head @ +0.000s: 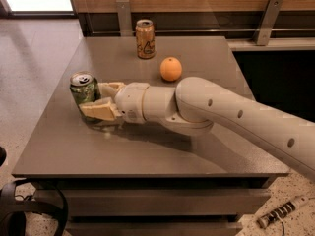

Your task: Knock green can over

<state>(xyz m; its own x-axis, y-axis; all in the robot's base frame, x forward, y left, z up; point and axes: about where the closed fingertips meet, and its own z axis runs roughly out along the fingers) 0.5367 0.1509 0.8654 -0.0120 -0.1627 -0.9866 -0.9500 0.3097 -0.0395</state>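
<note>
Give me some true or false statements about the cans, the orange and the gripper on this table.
1. The green can is standing, not lying on its side. True.
2. The gripper hovers over the orange. False: it is low at the green can, one finger on each side of it.
3. The tan can has been tipped over. False: it stands upright near the table's far edge.
4. The orange touches neither can. True.
</note>
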